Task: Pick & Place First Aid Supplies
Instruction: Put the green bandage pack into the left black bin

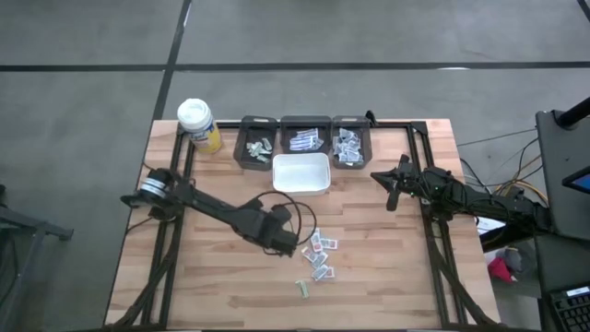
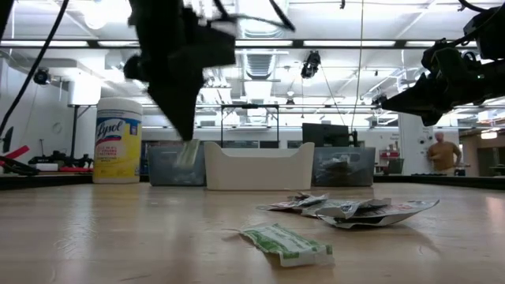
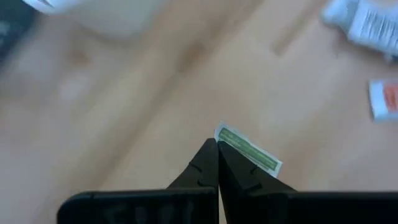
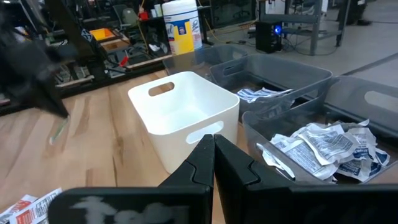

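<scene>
Now the left gripper (image 3: 217,146) pinches a green-striped packet (image 3: 249,149) by one end above the table (image 1: 387,277). Carry it level to the far bins (image 1: 304,140), since that thin grip looks likely to slip. The right gripper (image 4: 213,144) hovers shut and empty near the white tub (image 4: 180,112).

A robotics lab or workshop: a butcher-block desk (image 1: 369,277) on a black frame stands on bare concrete floor (image 1: 83,111). Behind it run exposed ceiling ducts (image 2: 260,59), strip lights, cluttered benches (image 4: 106,40) and monitors; cables (image 1: 512,189) trail at three o'clock, where a person (image 2: 444,154) stands.
</scene>
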Motion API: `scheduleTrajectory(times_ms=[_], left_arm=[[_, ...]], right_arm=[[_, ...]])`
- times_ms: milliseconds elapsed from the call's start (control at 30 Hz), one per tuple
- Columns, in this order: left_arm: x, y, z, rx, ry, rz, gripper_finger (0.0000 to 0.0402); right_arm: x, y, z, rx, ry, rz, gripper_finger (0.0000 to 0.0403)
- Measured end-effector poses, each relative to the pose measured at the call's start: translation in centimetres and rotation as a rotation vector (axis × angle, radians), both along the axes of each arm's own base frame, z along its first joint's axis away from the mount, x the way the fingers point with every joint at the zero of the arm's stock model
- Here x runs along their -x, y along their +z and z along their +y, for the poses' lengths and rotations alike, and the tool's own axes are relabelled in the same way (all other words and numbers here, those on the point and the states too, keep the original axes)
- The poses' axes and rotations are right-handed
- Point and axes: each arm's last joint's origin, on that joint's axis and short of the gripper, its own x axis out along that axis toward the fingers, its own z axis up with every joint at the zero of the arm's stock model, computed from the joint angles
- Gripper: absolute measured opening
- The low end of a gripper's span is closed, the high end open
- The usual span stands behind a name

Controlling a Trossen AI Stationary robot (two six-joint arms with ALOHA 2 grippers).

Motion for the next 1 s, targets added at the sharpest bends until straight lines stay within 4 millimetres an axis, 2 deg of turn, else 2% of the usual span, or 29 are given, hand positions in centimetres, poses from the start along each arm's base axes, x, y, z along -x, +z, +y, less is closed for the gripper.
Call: scheduleTrajectory(times_ms=[133,267,400,500,667,833,1000], left_arm=[[0.6,3.0,1.0,-0.130,0.026,0.016,0.0000],[1.6,6.8,3.2,-0.283,0.084,0.002,0.0000],[2.9,9.5,6.6,-0.406,0.165,-0.021,0.0000],[3.7,10.6,9.9,-0.460,0.221,0.016,0.0000],[4.0,10.4,16.5,-0.475,0.293,0.135,0.0000],[3.8,8.2,22.7,-0.374,0.294,0.142,0.0000],[4.5,5.7,26.3,-0.281,0.258,0.118,0.0000]], right_arm=[[0.0,0.0,0.0,0.002,0.000,0.001,0.0008],[0.0,0.0,0.0,0.002,0.000,0.001,0.0008],[0.0,0.0,0.0,0.002,0.000,0.001,0.0008],[0.0,0.0,0.0,0.001,0.000,0.001,0.0008],[0.0,0.0,0.0,0.002,0.000,0.001,0.0008],[0.0,0.0,0.0,0.002,0.000,0.001,0.0008],[0.0,0.0,0.0,0.002,0.000,0.001,0.0008]])
